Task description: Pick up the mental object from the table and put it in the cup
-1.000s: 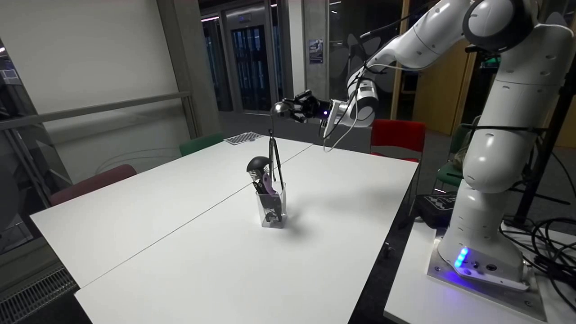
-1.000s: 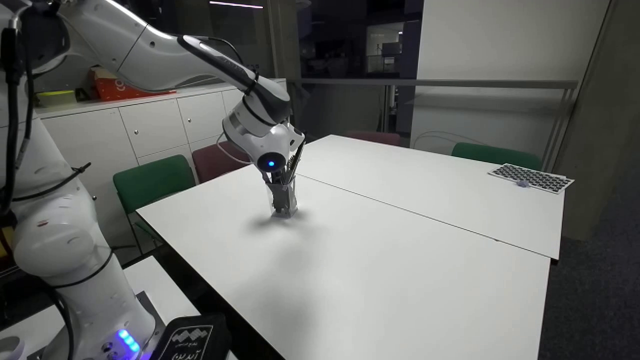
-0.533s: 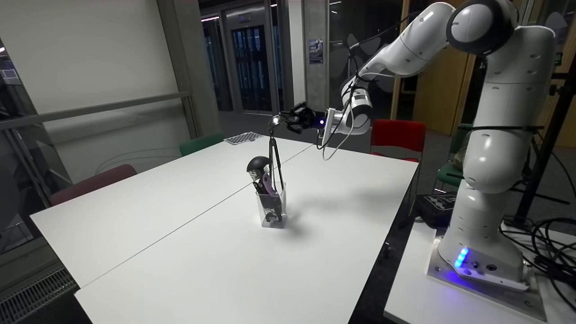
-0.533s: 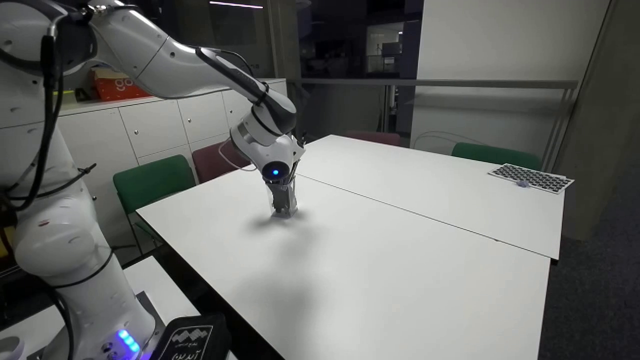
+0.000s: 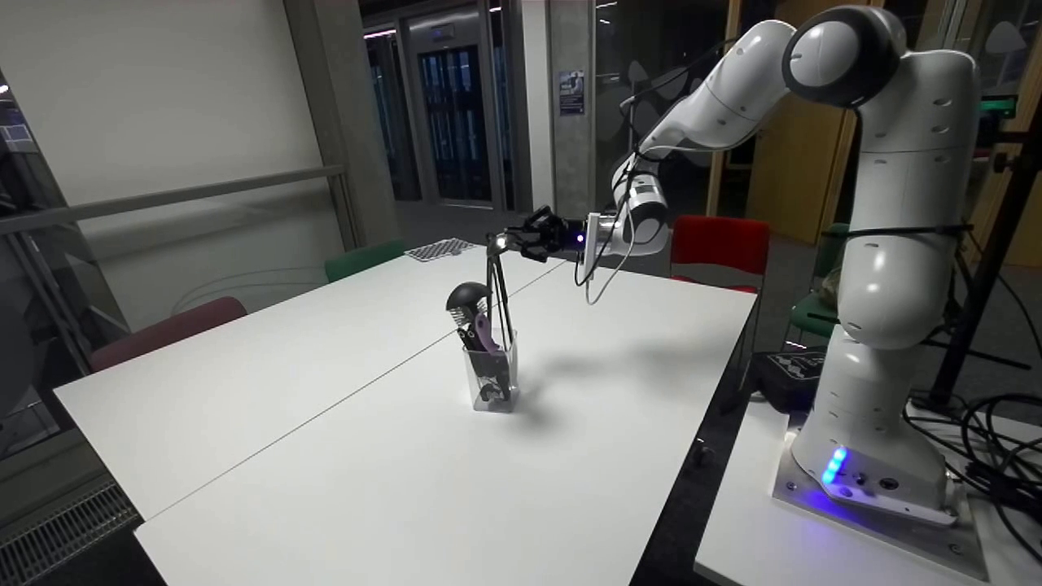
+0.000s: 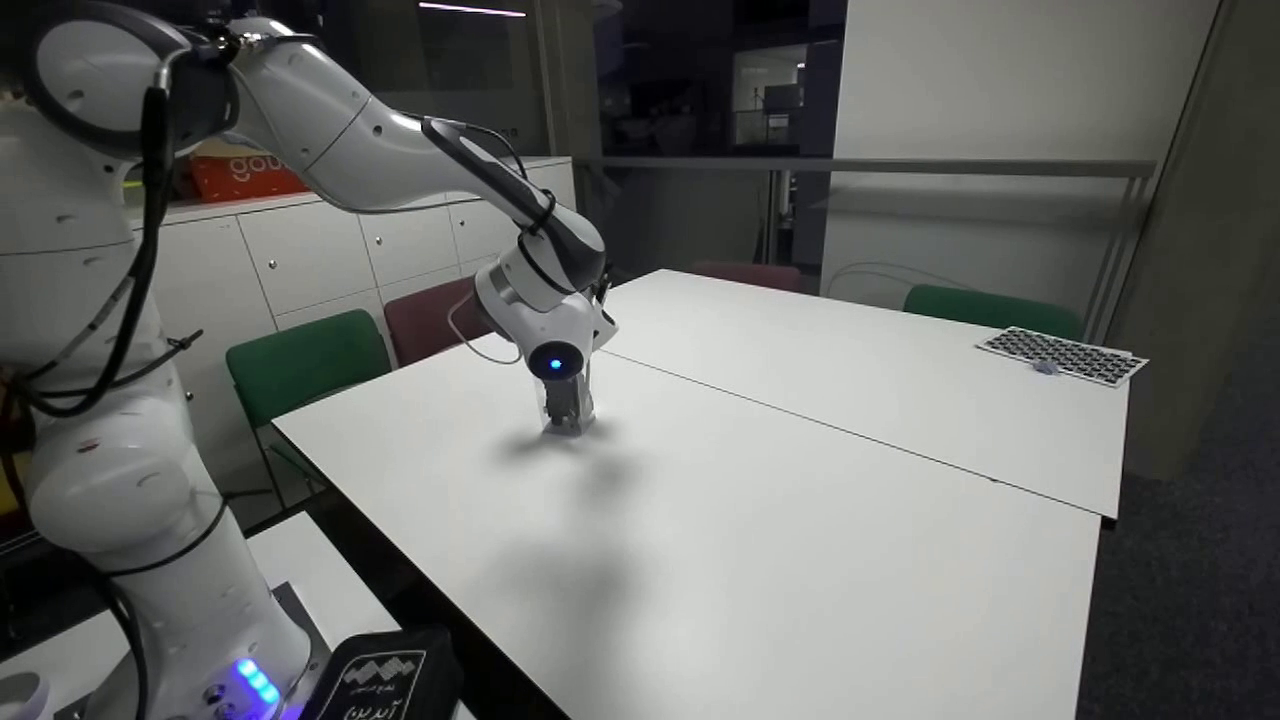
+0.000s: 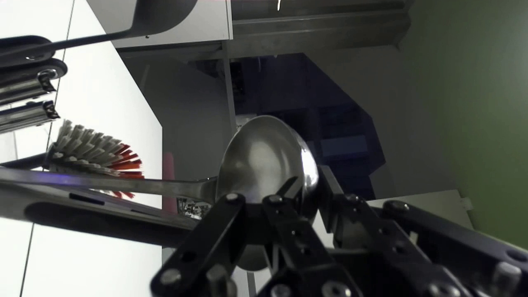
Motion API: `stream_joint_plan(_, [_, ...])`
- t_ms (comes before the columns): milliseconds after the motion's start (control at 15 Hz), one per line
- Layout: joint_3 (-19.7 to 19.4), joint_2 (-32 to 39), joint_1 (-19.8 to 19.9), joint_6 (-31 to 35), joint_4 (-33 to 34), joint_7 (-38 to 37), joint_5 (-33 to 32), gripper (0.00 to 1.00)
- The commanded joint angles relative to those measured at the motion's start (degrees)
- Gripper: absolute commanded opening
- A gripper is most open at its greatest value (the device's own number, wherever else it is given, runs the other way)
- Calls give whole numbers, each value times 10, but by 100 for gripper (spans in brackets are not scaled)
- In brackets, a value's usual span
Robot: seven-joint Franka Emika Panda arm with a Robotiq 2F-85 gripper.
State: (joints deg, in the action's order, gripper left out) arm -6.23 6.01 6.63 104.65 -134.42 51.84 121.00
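The white table (image 5: pixel 350 472) spans the foreground in both exterior views. My arm (image 5: pixel 887 277) extends out over it. The gripper (image 7: pixel 310 186) points roughly horizontally, above rim height of the clear cup (image 5: pixel 475 387), which stands upright on the table. I read the fingers as clamped on the bowl of the metal utensil (image 7: pixel 255 156), one on each side of the bowl wall. The handle runs down from the grip toward the cup; its lower end is inside. The black ladle (image 5: pixel 467 295) and the brush (image 7: pixel 97 154), bristled in grey and red, rest in the cup.
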Motion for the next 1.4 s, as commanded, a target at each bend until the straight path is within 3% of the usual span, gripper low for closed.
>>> stream_joint_plan(0, [-2, 7, -8, 26, 20, -7, 1, 2])
stream_joint_plan(333, [-4, 31, -17, 111, 39, 8, -13, 2])
stream_joint_plan(1333, [8, -3, -50, 141, 15, 88, -52, 2])
